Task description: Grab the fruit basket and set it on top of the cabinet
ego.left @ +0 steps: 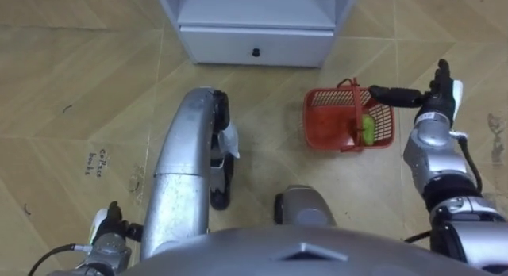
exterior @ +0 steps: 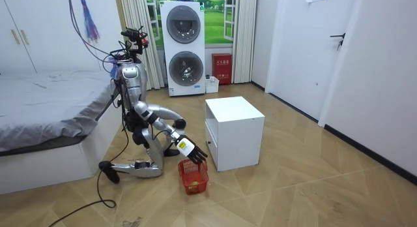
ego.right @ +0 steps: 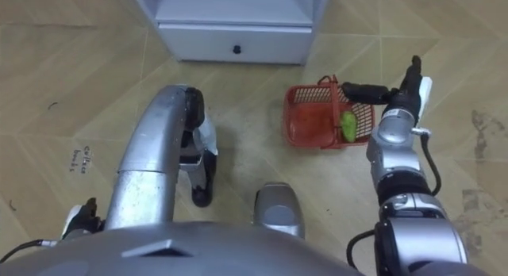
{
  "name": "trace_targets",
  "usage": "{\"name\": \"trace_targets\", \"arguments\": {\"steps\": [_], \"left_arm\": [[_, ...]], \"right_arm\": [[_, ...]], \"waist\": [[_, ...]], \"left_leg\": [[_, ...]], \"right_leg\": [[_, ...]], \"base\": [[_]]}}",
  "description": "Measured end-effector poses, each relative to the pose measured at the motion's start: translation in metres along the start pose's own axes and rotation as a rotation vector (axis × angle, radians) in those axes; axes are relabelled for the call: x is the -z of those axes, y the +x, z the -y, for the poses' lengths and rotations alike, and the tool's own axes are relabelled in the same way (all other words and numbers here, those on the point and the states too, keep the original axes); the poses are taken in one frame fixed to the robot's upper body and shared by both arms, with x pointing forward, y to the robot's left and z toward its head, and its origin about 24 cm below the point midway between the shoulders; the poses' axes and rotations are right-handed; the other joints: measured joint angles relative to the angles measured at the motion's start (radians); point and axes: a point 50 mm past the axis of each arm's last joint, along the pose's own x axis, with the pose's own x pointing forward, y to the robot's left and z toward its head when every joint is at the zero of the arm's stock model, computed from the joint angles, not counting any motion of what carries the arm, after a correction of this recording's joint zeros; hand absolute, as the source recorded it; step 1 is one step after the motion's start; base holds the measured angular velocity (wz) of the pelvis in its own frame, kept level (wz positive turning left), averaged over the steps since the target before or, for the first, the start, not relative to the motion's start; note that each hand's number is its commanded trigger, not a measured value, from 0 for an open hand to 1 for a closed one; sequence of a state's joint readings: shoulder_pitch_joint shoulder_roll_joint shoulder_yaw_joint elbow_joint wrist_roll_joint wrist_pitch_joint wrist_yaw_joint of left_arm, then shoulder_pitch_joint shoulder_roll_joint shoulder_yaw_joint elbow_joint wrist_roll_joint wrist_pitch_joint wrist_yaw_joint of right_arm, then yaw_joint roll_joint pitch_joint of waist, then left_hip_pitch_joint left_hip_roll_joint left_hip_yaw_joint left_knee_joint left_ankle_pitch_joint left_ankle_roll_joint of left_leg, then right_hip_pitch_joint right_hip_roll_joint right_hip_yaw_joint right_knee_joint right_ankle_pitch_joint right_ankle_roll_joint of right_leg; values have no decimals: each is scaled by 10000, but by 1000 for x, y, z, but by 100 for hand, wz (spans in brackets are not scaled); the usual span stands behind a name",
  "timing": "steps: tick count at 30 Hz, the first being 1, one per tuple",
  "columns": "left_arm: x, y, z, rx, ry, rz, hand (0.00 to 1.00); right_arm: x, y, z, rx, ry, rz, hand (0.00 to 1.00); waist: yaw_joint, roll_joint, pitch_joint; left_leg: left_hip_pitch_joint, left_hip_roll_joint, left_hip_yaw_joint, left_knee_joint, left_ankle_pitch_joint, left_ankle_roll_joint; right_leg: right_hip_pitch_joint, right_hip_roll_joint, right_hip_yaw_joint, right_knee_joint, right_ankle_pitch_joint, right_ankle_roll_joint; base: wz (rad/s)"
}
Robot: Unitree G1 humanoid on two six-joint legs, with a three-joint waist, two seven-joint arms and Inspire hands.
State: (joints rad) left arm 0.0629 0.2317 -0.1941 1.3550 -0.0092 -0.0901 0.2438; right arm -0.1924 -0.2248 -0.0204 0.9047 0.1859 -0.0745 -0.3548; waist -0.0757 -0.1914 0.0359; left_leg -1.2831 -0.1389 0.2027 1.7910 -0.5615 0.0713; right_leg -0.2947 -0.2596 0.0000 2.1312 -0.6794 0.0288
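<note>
The red fruit basket (ego.left: 321, 121) sits on the floor (ego.left: 79, 70), at nine o'clock from the right hand (ego.left: 439, 97). That hand is spread open, thumb stretched toward the rim. The left hand (ego.left: 107, 224) hangs at seven o'clock; it is open and empty.

One basket (ego.left: 321, 124) at two o'clock, one green fruit (ego.left: 368, 131) inside. One cabinet (ego.left: 254, 14) at twelve, with one drawer (ego.left: 222, 44) and one knob (ego.left: 255, 51). Two stacked washers (exterior: 182, 47), one bed (exterior: 45, 103).

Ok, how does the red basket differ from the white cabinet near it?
The basket is red open mesh and low; the cabinet is white, solid and taller. The basket holds a green fruit; the cabinet's drawer is shut. Both stand on the wooden floor.
</note>
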Motion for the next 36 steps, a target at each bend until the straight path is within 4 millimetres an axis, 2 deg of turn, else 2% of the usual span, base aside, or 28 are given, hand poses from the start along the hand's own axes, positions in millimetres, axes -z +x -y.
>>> {"name": "trace_targets", "arguments": {"steps": [2, 5, 8, 9, 10, 12, 16, 22, 24, 28, 36], "left_arm": [[-1, 0, 1, 101, 190, 63, 0], [-2, 1, 0, 221, 302, 93, 0], [-1, 1, -2, 277, 381, 86, 0], [0, 1, -2, 295, 381, 84, 0], [0, 1, -2, 293, 383, 84, 0], [2, 1, -7, 220, 414, -4, 0], [9, 1, -8, 204, 219, -266, 0], [9, 1, -7, 683, 315, -312, 0], [8, 0, -5, 897, 556, -247, 0], [7, 0, -3, 1024, 779, -187, 0], [7, 0, -3, 1121, 366, -271, 0]], "right_arm": [[0, 3, 3, -6, -137, -123, 0], [6, 5, 8, -39, -298, -443, 0], [8, 7, 15, 57, -444, -587, 0], [8, 8, 18, 87, -551, -581, 0], [7, 9, 20, 67, -619, -553, 0], [3, 10, 19, -161, -896, -409, 0], [-5, 14, 17, -370, -1114, -276, 0], [-2, 19, 33, -289, -1525, -601, 0], [-2, 20, 39, -258, -1622, -643, 0], [0, 21, 44, -367, -1827, -802, 0], [15, 19, 51, -288, -1882, -1486, 0]], "waist": [[52, 92, 17], [409, 216, 59], [783, 455, 94], [906, 571, 63], [973, 611, 80], [1145, 635, 89], [1185, 639, 90], [1652, 740, 104], [1776, 913, 196], [1933, 1180, 138], [1969, 1255, 120]], "left_leg": [[-79, 0, 5, -23, -27, -46], [-176, 44, 25, -15, -25, -46], [-241, 48, 32, -19, -24, -47], [-326, 44, 37, -23, -21, -51], [-347, 45, 43, -31, -19, -53], [-434, 39, 89, -108, 5, -100], [-514, 28, 159, -194, 49, -143], [-639, 35, 181, -202, 67, -144], [-652, 24, 183, -174, 97, -86], [-867, 51, 264, -176, 179, -11], [-1120, 45, 410, -218, 283, 106]], "right_leg": [[-85, -10, -43, 42, -5, 11], [-230, -11, 2, 123, -8, 16], [-296, -12, -9, 123, -9, 18], [-373, -14, -17, 127, -9, 19], [-404, -20, -12, 128, -11, 21], [-559, -73, 15, 126, -12, 24], [-614, -152, 3, 94, -24, 55], [-733, -154, -42, 128, -32, 73], [-764, -161, -87, 144, -32, 73], [-1023, -221, -27, 266, -40, 85], [-1307, -382, -50, 350, -90, 176]], "base": [[6], [-1], [1], [3], [3], [5], [5], [2], [2], [0], [0]]}}
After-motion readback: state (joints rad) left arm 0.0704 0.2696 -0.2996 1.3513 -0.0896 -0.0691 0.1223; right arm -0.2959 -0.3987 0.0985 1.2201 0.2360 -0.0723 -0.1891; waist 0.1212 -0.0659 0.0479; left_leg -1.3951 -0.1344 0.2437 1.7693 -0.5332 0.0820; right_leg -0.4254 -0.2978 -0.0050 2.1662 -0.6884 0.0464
